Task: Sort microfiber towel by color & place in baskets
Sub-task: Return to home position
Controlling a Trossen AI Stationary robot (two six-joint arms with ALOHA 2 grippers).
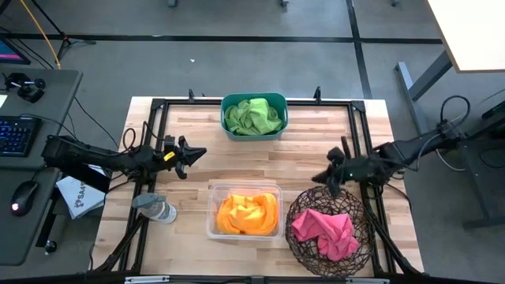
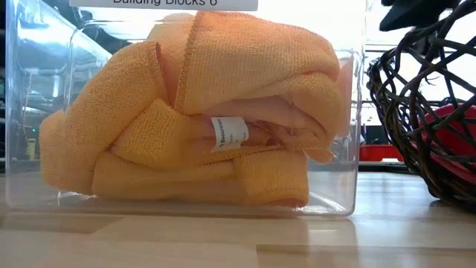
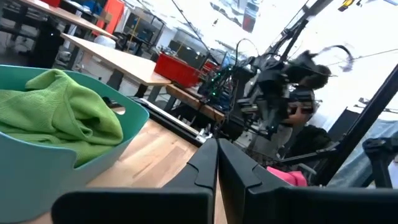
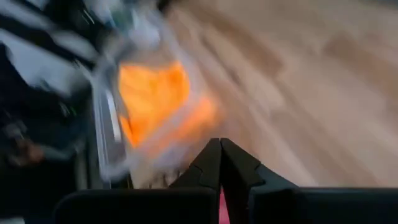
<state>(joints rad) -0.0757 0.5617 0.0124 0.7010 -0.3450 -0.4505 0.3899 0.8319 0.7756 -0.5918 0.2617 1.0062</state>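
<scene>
Lime green towels (image 1: 252,115) (image 3: 56,112) lie heaped in the teal tub (image 1: 226,102) (image 3: 37,171) at the table's far middle. Yellow-orange towels (image 1: 246,213) (image 2: 193,112) (image 4: 152,93) fill the clear bin (image 1: 211,229) (image 2: 349,186) at the near middle. Hot pink towels (image 1: 325,229) (image 2: 454,126) rest in the round wire basket (image 1: 300,237) (image 2: 416,97) at the near right. My left gripper (image 1: 199,152) (image 3: 216,148) hovers shut and empty, left of centre, between tub and bin. My right gripper (image 1: 319,178) (image 4: 219,144) is shut and empty above the basket's far rim.
A clear plastic bottle (image 1: 155,209) stands upright near the table's left edge. A white printed sheet (image 1: 79,197) sits off the table's left side beside a desk with keyboard (image 1: 16,134) and mouse (image 1: 24,197). Bare wood (image 1: 260,162) shows between tub and bin.
</scene>
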